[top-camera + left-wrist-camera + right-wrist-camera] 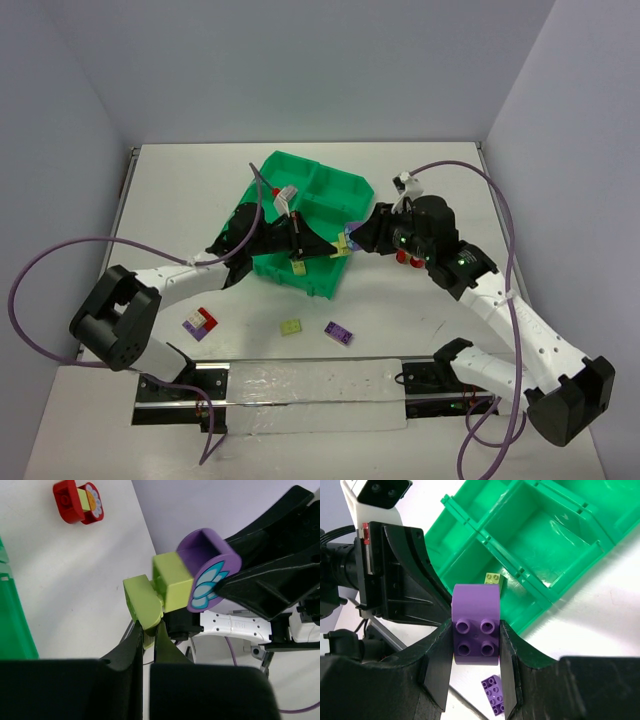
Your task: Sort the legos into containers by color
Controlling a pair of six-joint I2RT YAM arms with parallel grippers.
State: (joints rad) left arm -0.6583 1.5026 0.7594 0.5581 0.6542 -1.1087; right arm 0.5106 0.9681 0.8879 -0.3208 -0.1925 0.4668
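Note:
My left gripper (149,630) is shut on a yellow-green rounded brick (142,604). It joins a yellow-green cube (172,580) and a purple brick (207,562) with a flower print. My right gripper (476,645) is shut on that purple brick (476,622). In the top view the two grippers (333,250) (353,238) meet at the right edge of the green tray (330,180). A yellow-green brick (494,578) lies in a tray compartment. A purple brick (337,333), a yellow brick (291,327) and a red, white and purple cluster (199,322) lie on the table.
A red and yellow flower piece (77,502) lies on the white table beyond the held bricks. The tray walls (540,587) stand just past my right fingers. A rail (300,395) runs along the table's near edge. Purple cables loop beside both arms.

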